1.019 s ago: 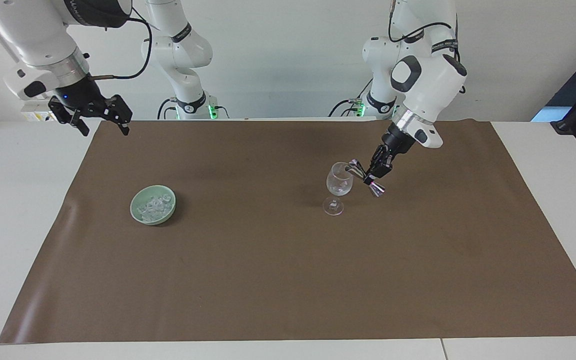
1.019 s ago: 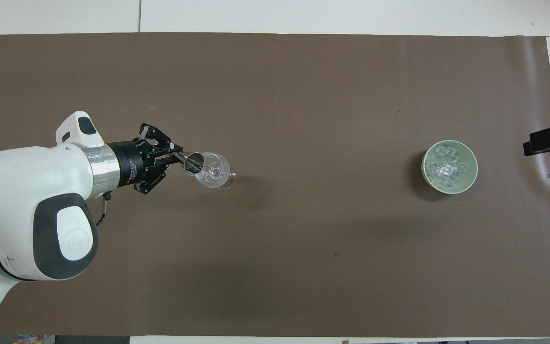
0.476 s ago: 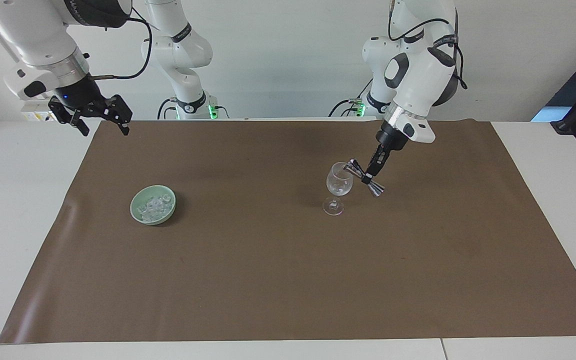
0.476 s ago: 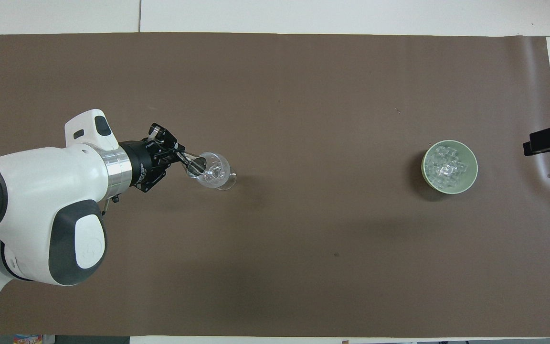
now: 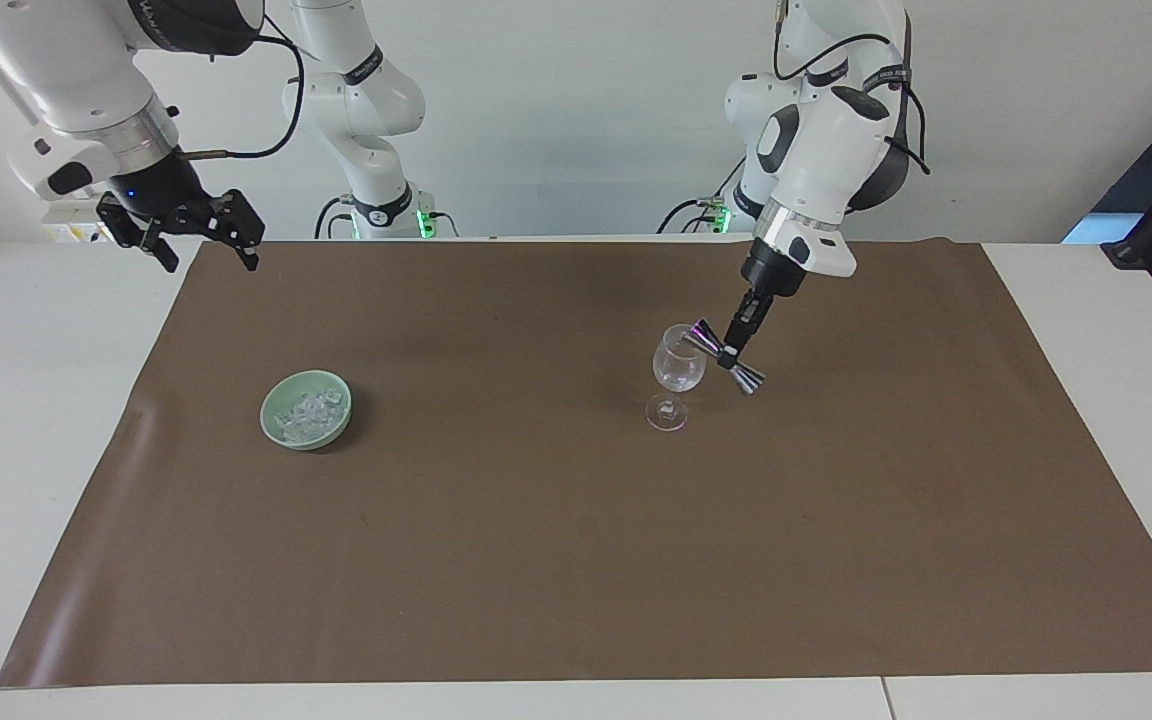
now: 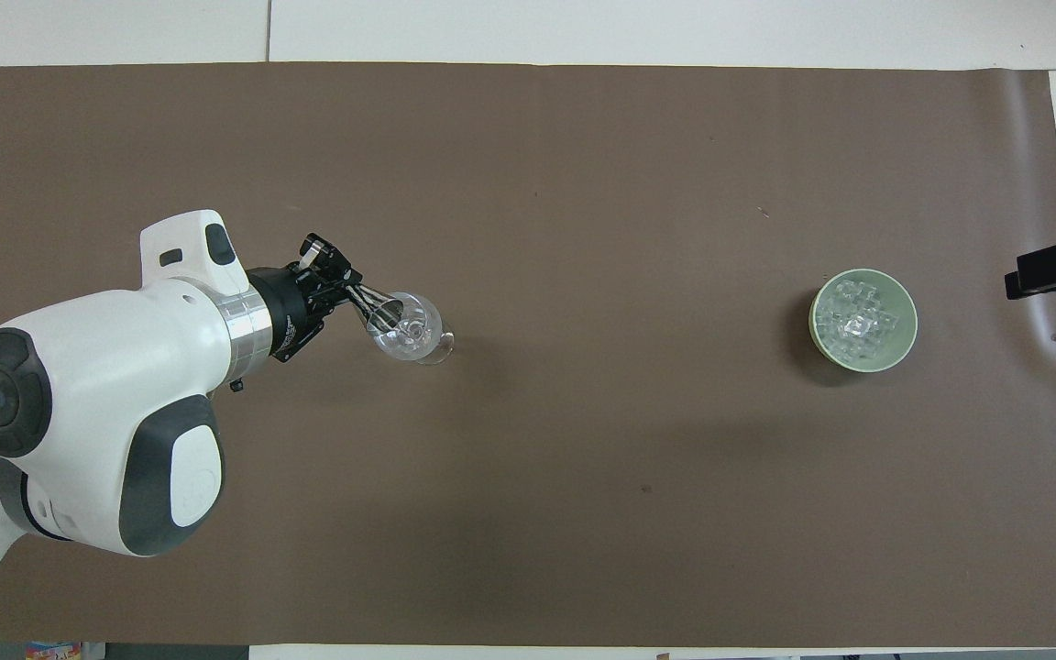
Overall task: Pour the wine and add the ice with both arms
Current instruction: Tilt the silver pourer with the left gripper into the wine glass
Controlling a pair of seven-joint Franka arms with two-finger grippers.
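Over the wine glass (image 5: 680, 362) the left gripper (image 5: 733, 352) tips a jigger (image 5: 726, 357) — jaws clamped; right gripper (image 5: 198, 228) waits, jaws wide.

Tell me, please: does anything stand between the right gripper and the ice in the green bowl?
Nothing visible does. The right gripper, open, hangs over the table edge at its own end, and only bare brown mat lies between it and the bowl of ice.

1. A robotics lab: two large white jointed robot arms (image 5: 816, 130) with black cables are mounted at a plain white table (image 5: 36, 400).
2. A brown paper sheet (image 5: 576, 520) covers the table under the left gripper (image 5: 733, 350).
3. Bare white wall (image 5: 576, 100).
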